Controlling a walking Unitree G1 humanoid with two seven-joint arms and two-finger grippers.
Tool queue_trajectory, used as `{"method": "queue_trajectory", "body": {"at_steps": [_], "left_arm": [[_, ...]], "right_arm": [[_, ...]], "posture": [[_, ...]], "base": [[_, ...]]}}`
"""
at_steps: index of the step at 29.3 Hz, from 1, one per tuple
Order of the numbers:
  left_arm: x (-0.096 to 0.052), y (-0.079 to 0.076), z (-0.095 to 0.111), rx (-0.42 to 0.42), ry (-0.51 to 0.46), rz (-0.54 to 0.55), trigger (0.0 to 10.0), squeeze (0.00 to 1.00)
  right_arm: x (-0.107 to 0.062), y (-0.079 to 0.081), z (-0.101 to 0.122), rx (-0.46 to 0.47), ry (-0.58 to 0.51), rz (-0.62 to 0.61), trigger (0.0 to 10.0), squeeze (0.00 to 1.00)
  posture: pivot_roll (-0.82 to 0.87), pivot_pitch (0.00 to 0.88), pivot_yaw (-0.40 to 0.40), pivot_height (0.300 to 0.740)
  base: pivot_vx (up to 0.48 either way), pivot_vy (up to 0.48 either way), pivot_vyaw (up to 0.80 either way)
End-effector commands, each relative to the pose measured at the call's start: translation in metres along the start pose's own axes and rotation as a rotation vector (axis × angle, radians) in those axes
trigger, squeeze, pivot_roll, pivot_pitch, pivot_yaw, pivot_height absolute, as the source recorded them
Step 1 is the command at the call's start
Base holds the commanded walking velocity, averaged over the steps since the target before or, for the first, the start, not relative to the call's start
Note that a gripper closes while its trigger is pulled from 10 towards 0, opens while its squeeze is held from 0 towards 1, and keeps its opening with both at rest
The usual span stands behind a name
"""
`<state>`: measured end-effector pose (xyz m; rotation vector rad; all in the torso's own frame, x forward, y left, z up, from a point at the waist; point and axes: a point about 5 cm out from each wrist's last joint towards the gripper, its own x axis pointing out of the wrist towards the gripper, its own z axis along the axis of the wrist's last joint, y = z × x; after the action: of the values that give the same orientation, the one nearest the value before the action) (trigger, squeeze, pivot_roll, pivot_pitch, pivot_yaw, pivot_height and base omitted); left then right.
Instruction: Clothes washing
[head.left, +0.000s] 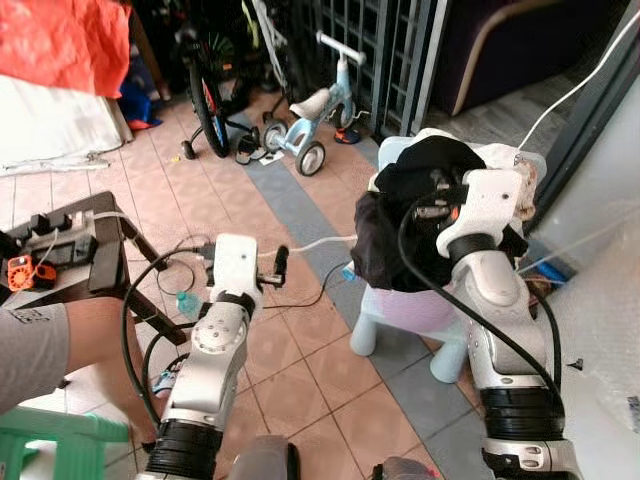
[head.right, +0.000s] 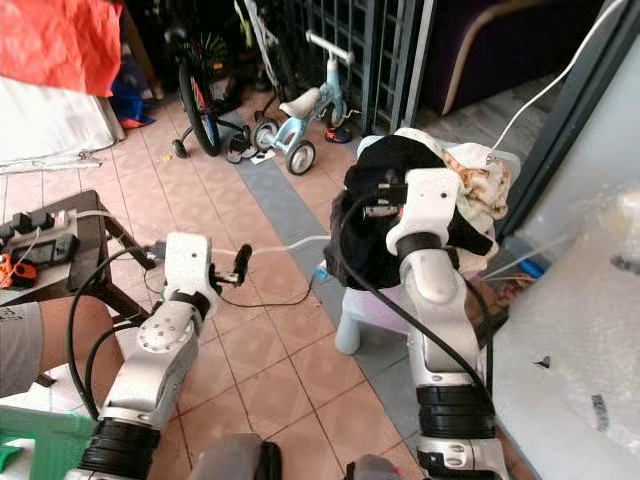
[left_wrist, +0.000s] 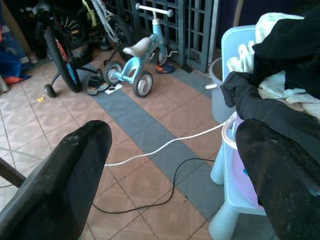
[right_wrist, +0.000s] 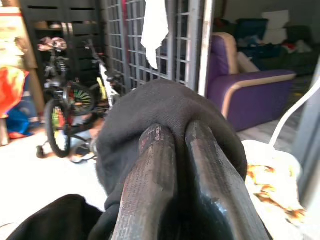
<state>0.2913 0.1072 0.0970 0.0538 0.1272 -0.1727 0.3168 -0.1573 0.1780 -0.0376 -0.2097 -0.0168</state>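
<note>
Now the left gripper (head.left: 281, 262) hangs wide open over the tiled floor, holding nothing. Further right, the right gripper (right_wrist: 175, 145) pinches a soft black cloth (head.left: 415, 175) on the pile atop the pale blue plastic chair (head.left: 400, 320). Next, I think, it must lift it clear.

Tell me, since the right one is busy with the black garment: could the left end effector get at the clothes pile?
Probably yes: the left end effector is open, and nothing stands between it and the clothes pile.
</note>
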Motion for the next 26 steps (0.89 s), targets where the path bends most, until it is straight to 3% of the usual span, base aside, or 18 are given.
{"method": "queue_trajectory", "body": {"at_steps": [1, 4, 22, 26], "left_arm": [[-0.001, 0.002, 0.001, 0.010, -0.005, -0.005, 10.0, 0.00], [-0.001, 0.003, 0.000, 0.012, -0.002, -0.010, 10.0, 0.00], [0.002, 0.001, 0.001, 0.006, -0.009, -0.015, 10.0, 0.00], [0.003, -0.001, 0.002, -0.021, -0.010, -0.016, 10.0, 0.00]], "right_arm": [[0.004, -0.002, 0.011, -0.005, -0.052, -0.023, 10.0, 0.00], [0.007, -0.015, 0.014, -0.059, -0.069, -0.089, 10.0, 0.00], [0.024, -0.057, 0.034, -0.201, -0.156, -0.291, 10.0, 0.00], [0.028, -0.068, 0.037, -0.224, -0.164, -0.319, 10.0, 0.00]], "posture": [[-0.05, 0.109, 0.055, 0.740], [-0.05, 0.111, 0.059, 0.740], [-0.06, 0.103, 0.060, 0.740], [-0.06, 0.102, 0.058, 0.740]], "base": [[0.289, 0.000, -0.80], [0.290, 0.000, -0.80], [0.272, 0.000, -0.80], [0.000, 0.000, -0.80]]}}
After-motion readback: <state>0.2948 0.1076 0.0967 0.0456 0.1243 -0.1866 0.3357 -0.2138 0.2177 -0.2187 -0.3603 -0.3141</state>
